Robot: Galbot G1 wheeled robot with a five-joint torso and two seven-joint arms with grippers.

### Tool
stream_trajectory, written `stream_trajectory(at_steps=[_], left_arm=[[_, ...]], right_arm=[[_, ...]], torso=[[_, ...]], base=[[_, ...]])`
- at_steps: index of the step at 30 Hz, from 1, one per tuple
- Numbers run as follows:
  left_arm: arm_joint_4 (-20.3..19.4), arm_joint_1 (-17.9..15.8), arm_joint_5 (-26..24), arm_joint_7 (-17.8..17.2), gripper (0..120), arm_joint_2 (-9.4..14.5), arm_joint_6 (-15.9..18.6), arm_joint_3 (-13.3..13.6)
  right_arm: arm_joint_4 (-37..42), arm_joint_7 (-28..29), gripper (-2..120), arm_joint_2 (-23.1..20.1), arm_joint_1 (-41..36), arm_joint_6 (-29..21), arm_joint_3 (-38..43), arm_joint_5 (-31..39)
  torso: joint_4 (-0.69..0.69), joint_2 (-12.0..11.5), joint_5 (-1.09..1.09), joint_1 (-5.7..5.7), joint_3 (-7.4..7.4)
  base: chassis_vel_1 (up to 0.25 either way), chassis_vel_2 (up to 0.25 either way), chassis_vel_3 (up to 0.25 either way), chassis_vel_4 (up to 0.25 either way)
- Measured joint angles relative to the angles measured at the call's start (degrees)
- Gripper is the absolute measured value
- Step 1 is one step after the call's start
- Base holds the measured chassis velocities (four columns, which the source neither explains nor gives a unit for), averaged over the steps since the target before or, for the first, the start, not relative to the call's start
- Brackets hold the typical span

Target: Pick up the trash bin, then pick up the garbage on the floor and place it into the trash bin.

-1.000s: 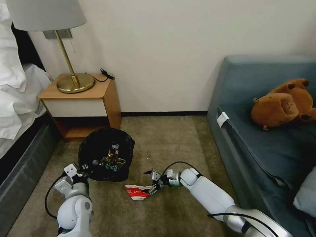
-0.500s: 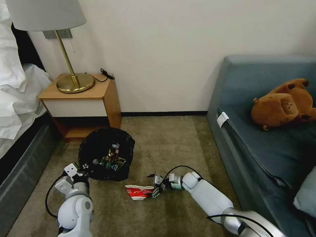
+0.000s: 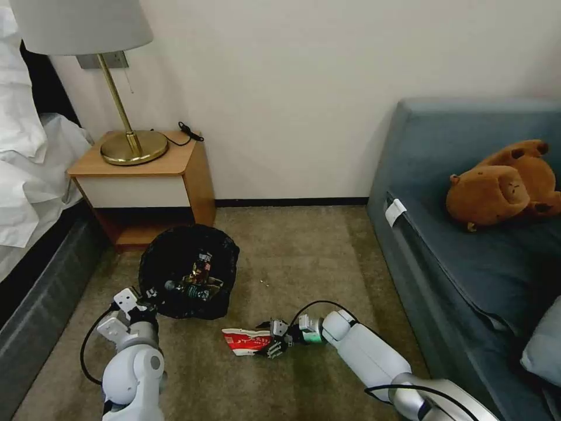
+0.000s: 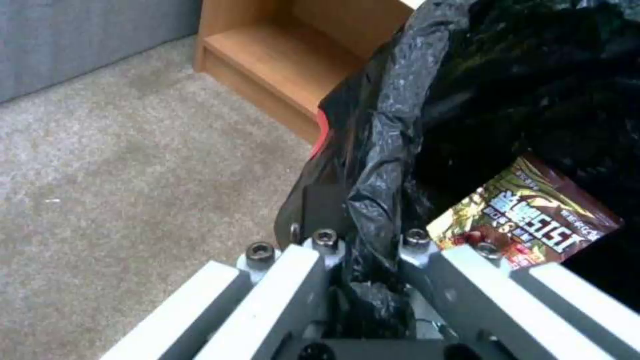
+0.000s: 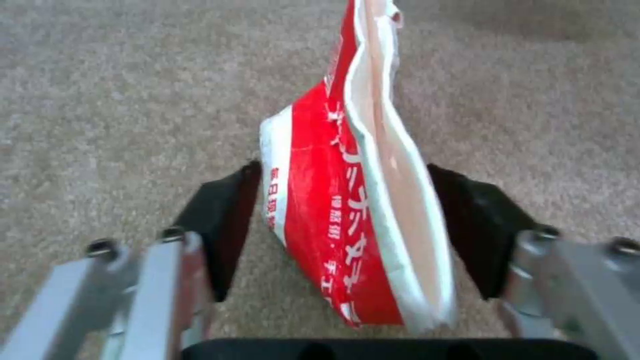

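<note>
I take the trash bin [image 3: 188, 279] as my reference; it stands on the carpet [image 3: 292, 245] just in front of the wooden nightstand [image 3: 146, 187].

The bin is round, lined with a crinkled glossy black plastic bag [image 4: 400, 115]. My left gripper [image 4: 370, 250] is clamped on the bag's bunched rim at the bin's near-left edge. Inside the bin lies a glossy brown-and-gold snack wrapper [image 4: 533, 220], printed face up; beside it I see other litter, but from the head camera I cannot make out what it is.

The crushed red-and-white paper cup [image 3: 245, 341] lies flat on the carpet, near the bin on its right-front side. Its long axis runs roughly left to right across the floor. The wrist camera shows smooth coated paper, red with white lettering, a pale lining and a flattened mouth that points sideways, toward the wall.

My right gripper [image 5: 347, 230] is down at floor level at the cup's right end. Its fingers [image 5: 223, 225] are apart, with one black pad on each side of the cup and a gap visible on both sides.
</note>
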Motion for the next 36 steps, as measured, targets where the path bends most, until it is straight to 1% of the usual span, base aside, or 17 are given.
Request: stream_trajectory(at_steps=[1,2,4,5,6,7,8,10,11,12,13,15,16,17,18,22,36], left_arm=[[0.0,0.0,0.0,0.0,1,0.0,0.0,0.0],[0.0,0.0,0.0,0.0,1,0.0,0.0,0.0],[0.0,-0.1,0.0,-0.1,1,0.0,0.0,0.0],[0.0,-0.1,0.0,-0.1,1,0.0,0.0,0.0],[-0.1,-0.1,0.0,-0.1,1,0.0,0.0,0.0],[-0.3,-0.1,0.0,-0.1,1,0.0,0.0,0.0],[-0.3,-0.1,0.0,-0.1,1,0.0,0.0,0.0],[-0.5,0.0,0.0,-0.1,1,0.0,0.0,-0.1],[-0.5,0.0,0.0,-0.1,1,0.0,0.0,-0.1],[-0.5,0.1,0.0,-0.2,1,0.0,0.0,-0.1],[-0.6,0.0,0.0,-0.2,1,0.0,0.0,-0.1],[-0.6,0.0,0.0,-0.2,1,0.0,0.0,-0.1],[-0.6,-0.2,0.0,-0.2,1,0.0,0.0,-0.1],[-0.6,-0.2,0.0,-0.2,1,0.0,0.0,-0.1],[-0.6,-0.2,0.0,-0.2,1,0.0,0.0,-0.1],[-0.6,-0.2,0.0,-0.2,1,0.0,0.0,-0.3],[-0.8,-0.4,-0.2,-0.2,1,0.4,0.0,-0.7]], right_arm=[[0.0,0.0,60,0.0,-0.1,0.0,0.1,-0.1],[0.0,0.0,60,0.0,-0.1,0.0,0.1,-0.1],[0.0,0.0,45,0.1,-0.4,0.2,0.4,-0.6],[0.0,0.0,45,0.1,-0.4,0.2,0.4,-0.6],[0.1,-0.1,42,0.1,-0.5,0.4,0.5,-0.9],[0.2,-0.2,37,0.1,-0.6,0.6,0.7,-1.2],[0.2,-0.2,37,0.1,-0.6,0.6,0.7,-1.2],[0.5,-0.2,26,0.1,-0.8,1.1,1.0,-1.1],[0.5,-0.2,26,0.1,-0.8,1.1,1.0,-1.1],[0.9,-0.4,20,0.0,-0.9,1.1,1.1,-0.9],[1.3,-0.4,12,-0.2,-1.1,1.1,1.1,-0.6],[1.3,-0.4,10,-0.2,-1.1,1.1,1.1,-0.6],[1.4,-0.4,2,-0.2,-1.1,1.2,1.0,-0.6],[1.4,-0.4,2,-0.2,-1.1,1.2,1.0,-0.6],[1.4,-0.4,0,-0.2,-1.1,1.2,0.9,-0.6],[1.4,-0.4,0,-0.3,-0.8,1.3,0.6,-0.4],[4.8,0.3,0,-2.0,0.1,0.5,0.0,4.0]], torso=[[0.0,0.0,0.0,0.0,0.0],[0.0,0.0,0.0,0.0,0.0],[0.0,0.0,0.0,0.0,0.0],[0.0,0.0,0.0,0.0,0.0],[0.0,0.0,0.0,0.0,0.0],[0.0,0.0,0.0,0.0,0.0],[0.0,0.0,0.0,0.0,0.0],[0.0,0.0,0.0,0.0,0.0],[0.0,0.0,0.0,0.0,0.0],[0.0,0.0,0.0,0.0,0.0],[0.0,0.0,0.0,0.0,0.0],[0.0,0.0,0.0,0.0,0.0],[0.0,0.0,0.0,0.0,0.0],[0.0,0.0,0.0,0.0,0.0],[0.0,0.0,0.0,0.0,0.0],[0.0,0.0,0.0,0.0,0.0],[0.0,0.0,0.0,0.0,0.0]], base=[[0.0,0.0,0.0,0.0],[0.0,0.0,0.0,0.0],[0.0,0.0,0.0,0.0],[0.0,0.0,0.0,0.0],[0.0,0.0,0.0,0.0],[0.0,0.0,0.0,0.0],[0.0,0.0,0.0,0.0],[0.0,0.0,0.0,0.0],[0.0,0.0,0.0,0.0],[0.0,0.0,0.0,0.0],[0.0,0.0,0.0,0.0],[0.0,0.0,0.0,0.0],[0.0,0.0,0.0,0.0],[0.0,0.0,0.0,0.0],[0.0,0.0,0.0,0.0],[0.0,0.0,0.0,0.0],[0.0,0.0,0.0,0.0]])
